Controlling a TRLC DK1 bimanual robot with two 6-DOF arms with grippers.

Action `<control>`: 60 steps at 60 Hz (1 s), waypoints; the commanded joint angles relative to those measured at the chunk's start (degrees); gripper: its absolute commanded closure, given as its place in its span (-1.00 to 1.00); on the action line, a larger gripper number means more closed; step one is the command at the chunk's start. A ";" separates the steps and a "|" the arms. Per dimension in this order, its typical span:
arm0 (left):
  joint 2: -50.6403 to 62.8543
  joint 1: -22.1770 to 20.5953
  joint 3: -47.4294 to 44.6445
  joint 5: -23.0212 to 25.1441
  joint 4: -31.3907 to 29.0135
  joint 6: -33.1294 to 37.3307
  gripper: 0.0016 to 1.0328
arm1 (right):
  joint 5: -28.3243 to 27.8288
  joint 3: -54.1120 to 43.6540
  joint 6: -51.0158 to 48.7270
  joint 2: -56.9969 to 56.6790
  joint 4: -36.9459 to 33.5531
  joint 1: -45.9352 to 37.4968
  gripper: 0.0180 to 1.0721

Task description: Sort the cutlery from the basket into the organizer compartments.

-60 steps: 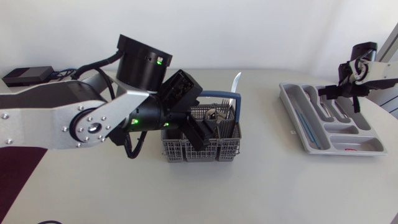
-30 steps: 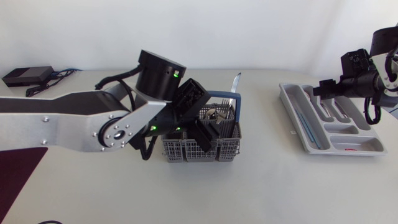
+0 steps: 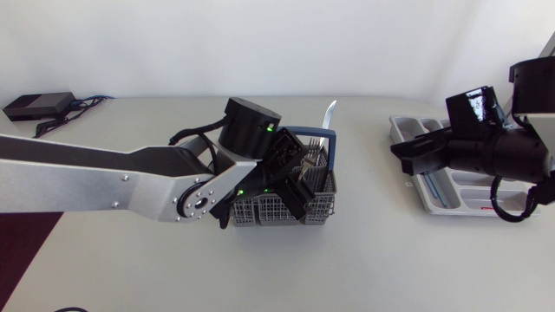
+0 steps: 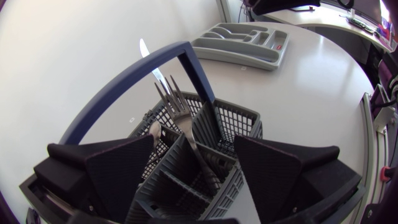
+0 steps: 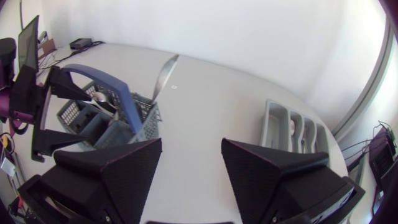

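Note:
The grey wire basket (image 3: pixel 323 208) with a blue handle (image 3: pixel 305 132) stands mid-table; a knife (image 3: pixel 329 115) and forks (image 3: pixel 316 144) stick up from its far side. My left gripper (image 3: pixel 297 184) is just above the basket and open. In the left wrist view its fingers (image 4: pixel 121 171) frame a divider, with forks (image 4: pixel 174 99), a spoon (image 4: pixel 154 130) and the knife (image 4: pixel 151 59) just ahead. The grey organizer (image 3: pixel 404 130) lies at the right, holding some cutlery. My right gripper (image 3: pixel 409 157) hovers open and empty over the organizer's left end, pointing toward the basket (image 5: pixel 78 112).
A black box (image 3: pixel 35 105) with cables sits at the far left edge. Bare tabletop lies between basket and organizer (image 5: pixel 292 127) and along the front. My left arm (image 3: pixel 104 178) spans the left half of the table.
My left gripper has shifted right and come down closer to the basket. My right arm has swung from the organizer's far right toward its left end, now facing the basket.

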 commanded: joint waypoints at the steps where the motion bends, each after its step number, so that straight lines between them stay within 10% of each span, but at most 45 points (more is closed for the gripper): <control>1: 0.45 0.89 -0.44 -0.59 0.87 1.41 -0.71 | -0.42 -1.26 3.45 -0.75 -0.97 3.06 -0.33; 60: 8.88 2.38 7.21 2.14 1.22 -4.22 -0.35 | -1.65 -2.31 7.58 1.88 -0.36 12.46 -0.33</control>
